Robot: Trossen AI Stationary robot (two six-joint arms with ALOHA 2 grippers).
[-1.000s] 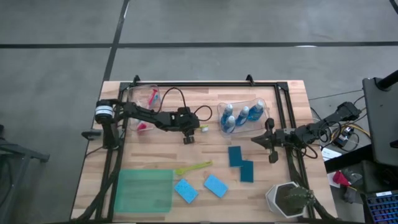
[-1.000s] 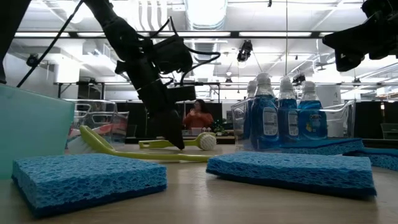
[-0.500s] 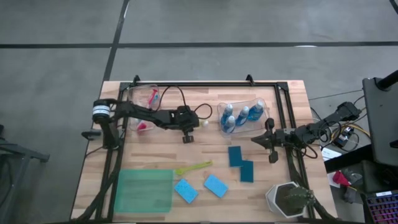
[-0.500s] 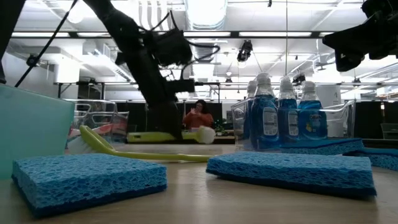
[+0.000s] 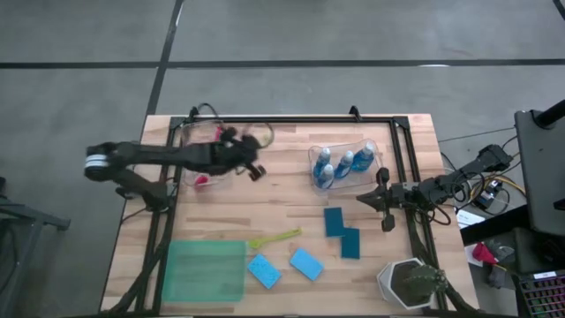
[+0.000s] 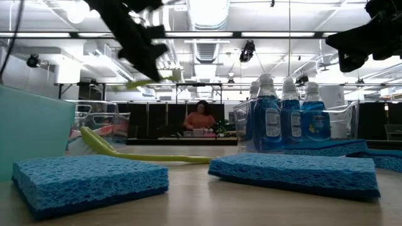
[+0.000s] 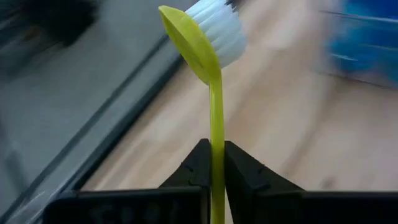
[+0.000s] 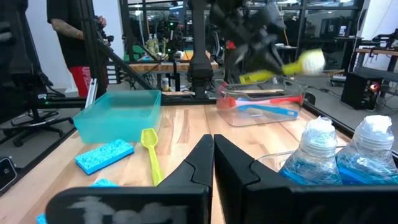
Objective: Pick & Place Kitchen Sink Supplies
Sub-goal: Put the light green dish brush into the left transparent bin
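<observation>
My left gripper (image 5: 246, 164) is raised just right of the clear brush bin (image 5: 208, 155) at the table's far left and is shut on a yellow-green brush (image 7: 214, 93) with white bristles (image 7: 219, 28). That bin holds a pink brush (image 8: 273, 99) and a blue brush (image 8: 268, 111). A second yellow-green brush (image 5: 275, 238) lies flat on the table. Blue bottles (image 5: 344, 163) stand in another clear bin. Two teal sponges (image 5: 342, 231) and two blue sponges (image 5: 285, 267) lie flat near the front. My right gripper (image 5: 386, 200) hangs shut above the table's right side. My left gripper pinches the brush's thin handle (image 7: 216, 163) between its two fingers. The handle runs along the fingers, with the bristle head (image 8: 311, 61) sticking out ahead of them. The brush (image 6: 151, 81) is lifted clear of the table and lies roughly level in the air.
A green tray (image 5: 205, 271) sits at the near left. A white faceted pot with a plant (image 5: 410, 283) stands at the near right corner. A dark frame rail (image 5: 291, 119) runs along the far edge. People show in the room beyond (image 6: 200, 117).
My left gripper has risen from the middle of the table and swung toward the far left, just right of the brush bin, after closing on the yellow-green brush. The brush has gone from lying on the table to hanging clear in the air.
</observation>
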